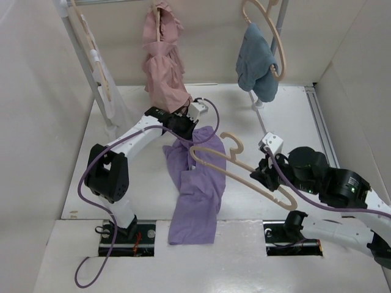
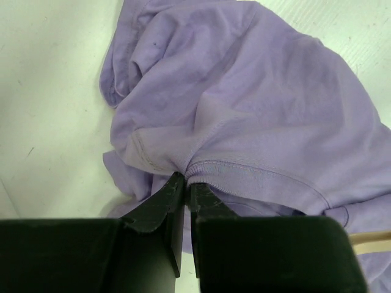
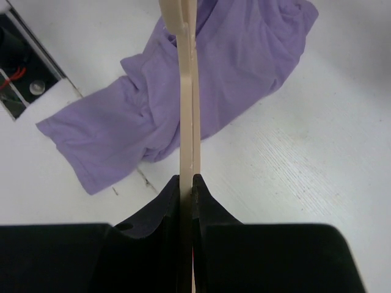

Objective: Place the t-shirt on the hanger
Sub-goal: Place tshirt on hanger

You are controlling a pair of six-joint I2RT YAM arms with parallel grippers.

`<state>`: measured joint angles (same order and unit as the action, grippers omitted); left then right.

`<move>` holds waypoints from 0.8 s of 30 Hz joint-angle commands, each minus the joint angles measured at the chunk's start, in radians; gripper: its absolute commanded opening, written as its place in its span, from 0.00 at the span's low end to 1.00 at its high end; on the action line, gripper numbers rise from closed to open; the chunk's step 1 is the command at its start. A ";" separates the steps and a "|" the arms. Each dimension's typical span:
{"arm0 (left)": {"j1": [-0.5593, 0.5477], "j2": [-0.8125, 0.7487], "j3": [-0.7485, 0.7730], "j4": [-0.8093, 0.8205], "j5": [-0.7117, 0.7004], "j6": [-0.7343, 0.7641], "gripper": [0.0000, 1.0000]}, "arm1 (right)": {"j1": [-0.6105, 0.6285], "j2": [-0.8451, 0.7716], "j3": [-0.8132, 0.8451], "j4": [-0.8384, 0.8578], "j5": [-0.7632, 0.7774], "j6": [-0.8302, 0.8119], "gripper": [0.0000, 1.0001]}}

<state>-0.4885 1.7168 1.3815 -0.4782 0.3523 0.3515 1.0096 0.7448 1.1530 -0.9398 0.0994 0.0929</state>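
Left wrist: your left claw pinches the t-shirt collar; the right claw clamps the hanger. That thin collar bite may slip.

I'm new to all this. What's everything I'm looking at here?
t-shirt: one, lavender, crumpled mid-table.
hanger: one, pale beige, held partly over the t-shirt.
pink garment: one, dusty pink, hanging at back.
blue-grey garment: one, on a hanger, back right.
other hanger: one, beige, back left, with a white garment on it.
rack: one, grey metal, along the back.
table: one, white.
left gripper: one, black, shut on the t-shirt.
right gripper: one, black, shut on the hanger.
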 commanded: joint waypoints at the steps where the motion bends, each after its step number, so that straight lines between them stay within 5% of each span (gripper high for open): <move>1: 0.005 -0.019 0.059 -0.013 0.014 -0.017 0.00 | 0.009 0.010 0.036 0.016 0.039 0.070 0.00; 11: 0.005 -0.059 0.068 -0.080 0.013 -0.051 0.00 | 0.009 0.110 -0.027 0.110 0.209 0.212 0.00; 24: -0.027 -0.005 0.126 -0.140 -0.012 -0.082 0.00 | 0.079 0.102 -0.108 0.257 0.186 0.224 0.00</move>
<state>-0.5098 1.7195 1.4345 -0.5877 0.3550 0.2855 1.0557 0.8791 1.0367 -0.7513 0.2481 0.3035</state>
